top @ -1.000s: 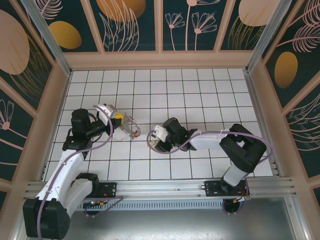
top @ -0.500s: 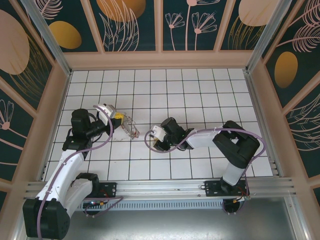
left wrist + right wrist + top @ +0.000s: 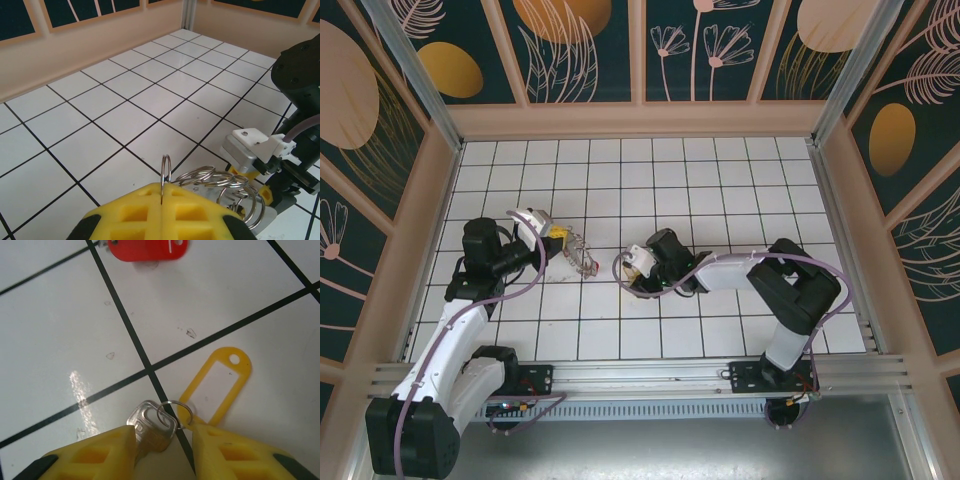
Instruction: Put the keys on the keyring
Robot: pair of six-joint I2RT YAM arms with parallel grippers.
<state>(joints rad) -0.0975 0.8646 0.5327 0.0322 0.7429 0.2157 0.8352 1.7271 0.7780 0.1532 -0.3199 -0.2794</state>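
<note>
While my right gripper [image 3: 162,439] straddles, jaws apart, the small silvery metal key [image 3: 148,429] at lower centre, I should pinch its head squarely.

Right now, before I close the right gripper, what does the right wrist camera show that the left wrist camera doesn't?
Right wrist: a silver key lying on the floor between the fingers of the open right gripper, a small ring at its head, a yellow tag beside that, a red tag at the top edge. Left wrist: the left gripper shut on a thin silver ring standing upright, a bunch of more rings past it, the wall. Both: the right gripper, seen from outside in the left wrist view, and the white tiled floor.
</note>
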